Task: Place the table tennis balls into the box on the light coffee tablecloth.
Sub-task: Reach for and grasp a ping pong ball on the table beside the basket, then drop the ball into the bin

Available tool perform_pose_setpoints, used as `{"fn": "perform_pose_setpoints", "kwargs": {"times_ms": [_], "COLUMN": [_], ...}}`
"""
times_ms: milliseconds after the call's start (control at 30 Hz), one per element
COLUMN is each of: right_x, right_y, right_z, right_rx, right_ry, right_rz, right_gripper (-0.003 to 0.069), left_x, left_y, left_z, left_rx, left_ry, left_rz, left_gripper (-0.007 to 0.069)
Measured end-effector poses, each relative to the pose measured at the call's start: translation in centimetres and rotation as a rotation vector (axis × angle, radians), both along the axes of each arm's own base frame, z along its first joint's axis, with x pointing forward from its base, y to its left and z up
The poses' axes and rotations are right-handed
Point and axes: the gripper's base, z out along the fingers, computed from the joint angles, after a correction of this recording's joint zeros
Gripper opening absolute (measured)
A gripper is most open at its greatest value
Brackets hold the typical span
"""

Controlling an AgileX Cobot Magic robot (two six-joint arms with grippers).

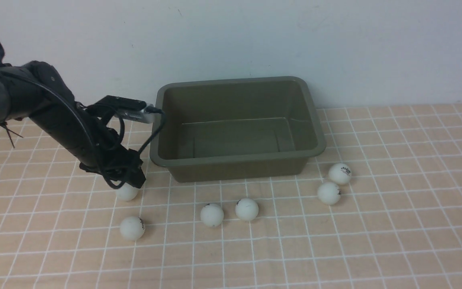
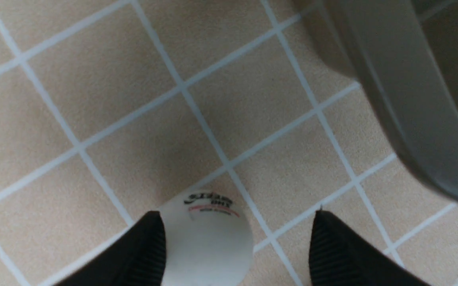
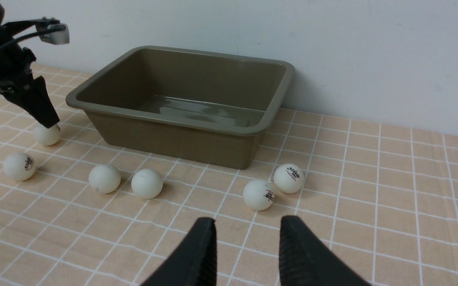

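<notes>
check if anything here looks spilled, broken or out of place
Nothing stands out. The box sits upright, empty and undamaged. All six balls lie loose on the cloth near it, and the left gripper is open around one.

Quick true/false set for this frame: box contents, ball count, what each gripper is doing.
1. The box has nothing in it. True.
2. Five table tennis balls lie on the tablecloth. False: there are six, all on the cloth outside the box.
3. The left gripper is shut on a ball. False: its jaws stand apart, straddling the ball by the box's front left corner, which rests on the cloth.
4. The right gripper holds nothing. True: its jaws are open over bare cloth.
</notes>
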Motion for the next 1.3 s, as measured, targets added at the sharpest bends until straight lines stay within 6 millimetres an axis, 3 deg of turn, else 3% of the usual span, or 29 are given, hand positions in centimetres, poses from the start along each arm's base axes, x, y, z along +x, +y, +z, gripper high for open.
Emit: {"fn": "perform_pose_setpoints", "kwargs": {"times_ms": [367, 533, 700, 800, 967, 1000, 1067, 1167, 1300], "right_x": [-0.1, -0.1, -0.1, -0.1, -0.1, -0.1, -0.1, -0.1, -0.1], "right_y": [0.1, 0.1, 0.1, 0.1, 0.1, 0.1, 0.1, 0.1, 0.1], "right_z": [-0.1, -0.2, -0.2, -0.2, -0.2, -0.2, -0.2, -0.2, -0.2], "right_rx": [-0.003, -0.004, -0.005, -0.005, -0.005, -0.005, -0.005, -0.005, -0.005], "right_ry": [0.013, 0.020, 0.022, 0.022, 0.022, 0.022, 0.022, 0.022, 0.022], "right_rz": [0.008, 0.012, 0.013, 0.013, 0.013, 0.013, 0.013, 0.013, 0.013], "right_gripper": [0.0211, 0.0211, 0.0211, 0.0211, 0.0211, 0.0211, 0.0211, 0.0211, 0.0211], "left_x": [0.3, 0.4, 0.6, 0.8, 1.1, 1.2, 2.0, 2.9, 4.4], "left_y": [-0.2, -0.7, -0.5, -0.3, -0.4, -0.5, -1.5, -3.1, -6.1], "left_z": [-0.8, -2.1, -2.4, -1.3, 4.9, 5.2, 8.0, 8.7, 7.4], "left_rx": [0.069, 0.076, 0.106, 0.136, 0.124, 0.119, 0.000, -0.108, -0.183], "left_ry": [-0.002, 0.030, 0.025, 0.023, -0.078, -0.084, -0.172, -0.200, -0.207], "left_rz": [0.064, 0.049, 0.047, 0.029, 0.018, 0.020, 0.022, -0.048, -0.231], "left_gripper": [0.0405, 0.0402, 0.0318, 0.0318, 0.0318, 0.0318, 0.0318, 0.0318, 0.0318]}}
